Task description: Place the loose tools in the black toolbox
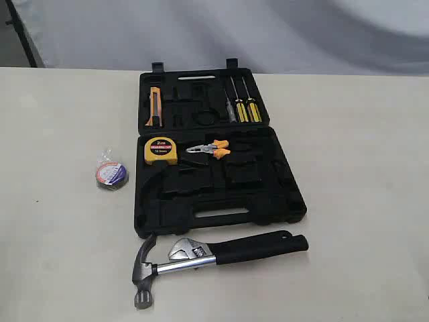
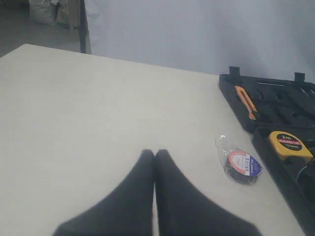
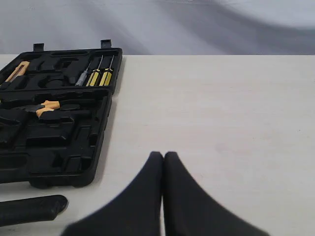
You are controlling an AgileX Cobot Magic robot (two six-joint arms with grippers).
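Observation:
The black toolbox lies open in the middle of the table, both halves flat. In front of it lie the claw hammer and, against its shaft, the adjustable wrench; their black handles point right. A small dark tape roll in clear wrap sits left of the box, also in the left wrist view as the tape roll. My left gripper is shut and empty above bare table, left of the roll. Shut and empty too, my right gripper hovers right of the toolbox. Neither gripper shows in the exterior view.
Inside the box rest a yellow tape measure, orange-handled pliers, an orange knife and yellow-handled screwdrivers. A black handle end shows near my right gripper. A dark stand rises behind the far table edge.

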